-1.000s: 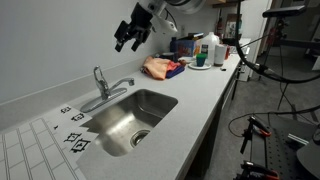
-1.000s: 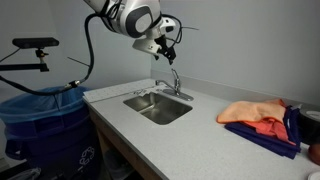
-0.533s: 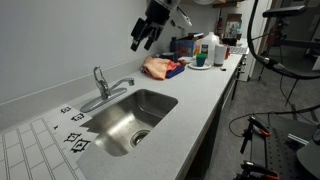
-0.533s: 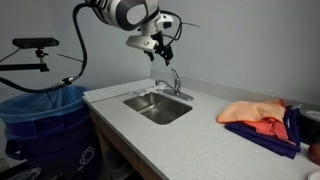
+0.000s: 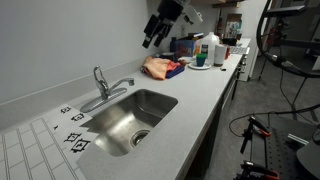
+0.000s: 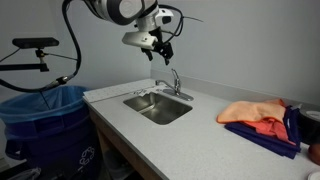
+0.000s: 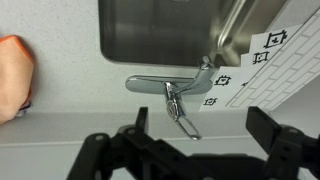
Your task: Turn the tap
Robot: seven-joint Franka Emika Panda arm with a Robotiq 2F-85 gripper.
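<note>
The chrome tap (image 5: 104, 88) stands behind the steel sink (image 5: 112, 135), its spout swung sideways along the sink's back edge. It also shows in an exterior view (image 6: 172, 82). In the wrist view the tap (image 7: 171, 93) lies below the camera, with a slim lever pointing towards the wall. My gripper (image 5: 155, 33) hangs high above the counter, well clear of the tap, and shows in an exterior view (image 6: 160, 44) too. Its fingers (image 7: 265, 128) stand wide apart with nothing between them.
Orange and purple cloths (image 5: 162, 68) lie on the counter beyond the sink, also seen in an exterior view (image 6: 262, 122). Bottles and containers (image 5: 205, 50) stand at the far end. Printed marker sheets (image 5: 72, 128) lie beside the sink. A blue bin (image 6: 45, 125) stands by the counter.
My gripper has moved sideways at nearly the same height, away from the tap. The tap has not moved.
</note>
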